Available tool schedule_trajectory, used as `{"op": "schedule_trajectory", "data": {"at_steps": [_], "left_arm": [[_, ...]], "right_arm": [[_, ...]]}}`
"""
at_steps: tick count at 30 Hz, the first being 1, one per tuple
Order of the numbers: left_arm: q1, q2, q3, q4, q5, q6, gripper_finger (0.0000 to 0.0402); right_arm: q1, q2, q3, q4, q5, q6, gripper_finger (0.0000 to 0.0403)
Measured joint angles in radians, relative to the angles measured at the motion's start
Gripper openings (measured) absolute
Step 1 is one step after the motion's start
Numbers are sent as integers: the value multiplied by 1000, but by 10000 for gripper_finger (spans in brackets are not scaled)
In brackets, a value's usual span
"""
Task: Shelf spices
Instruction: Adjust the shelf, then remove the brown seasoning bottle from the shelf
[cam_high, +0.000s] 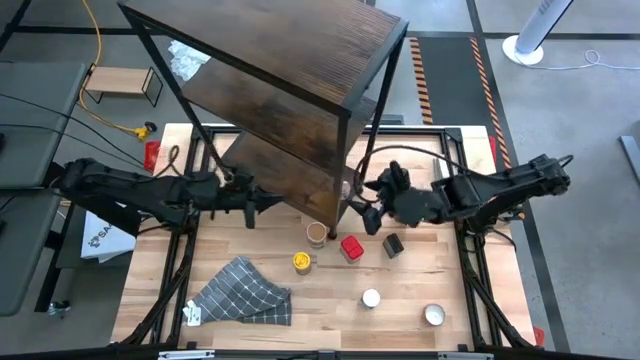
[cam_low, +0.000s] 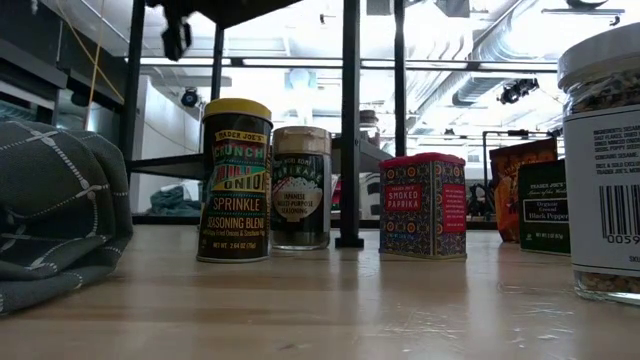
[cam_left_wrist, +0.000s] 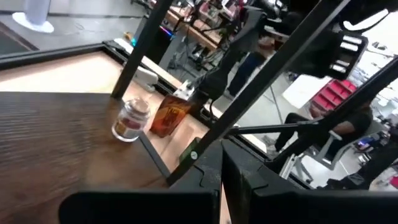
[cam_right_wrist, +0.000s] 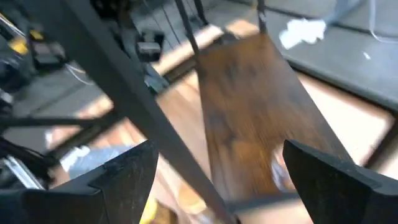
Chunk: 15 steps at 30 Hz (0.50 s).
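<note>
The shelf (cam_high: 290, 90) stands at the back middle of the desk (cam_high: 330, 320), its dark wood boards on a thin black frame rising toward the overhead camera. In the left wrist view one spice already sits on one of its boards: a clear jar (cam_left_wrist: 130, 119); just beyond the board's edge, an amber pouch stands on the desk. The other spices stand on the desk in front of the shelf. A tan-lidded jar (cam_high: 317, 234) is nearest the shelf's foot, with a yellow-lidded jar (cam_high: 302, 262) just in front of it, a red tin (cam_high: 351, 248) beside them and a dark packet (cam_high: 393, 245) next to the tin. Farther forward are a white-lidded jar (cam_high: 371, 298) and a silver-topped jar (cam_high: 434, 316), well apart from the rest. The left tool (cam_high: 268, 200) is at the shelf's left side, its fingers together and holding nothing. The right tool (cam_high: 368, 212) is at the shelf's right side, above the tin and packet, its fingers (cam_right_wrist: 124, 174) spread wide with nothing between them; its wrist view looks past a black frame bar onto a shelf board. A grey checked cloth (cam_high: 245, 292) lies crumpled at the front left of the desk.
</note>
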<state>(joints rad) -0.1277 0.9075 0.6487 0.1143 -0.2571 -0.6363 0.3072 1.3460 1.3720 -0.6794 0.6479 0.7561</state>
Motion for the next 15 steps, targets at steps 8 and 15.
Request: {"op": "schedule_trajectory", "data": {"at_steps": [8, 15], "left_arm": [[118, 135, 0, 65, 242, -40, 0], [195, 130, 0, 74, 255, 9, 0]], "right_arm": [[106, 32, -39, -455, 122, 455, 288], [101, 35, -260, -161, 191, 516, 33]]}}
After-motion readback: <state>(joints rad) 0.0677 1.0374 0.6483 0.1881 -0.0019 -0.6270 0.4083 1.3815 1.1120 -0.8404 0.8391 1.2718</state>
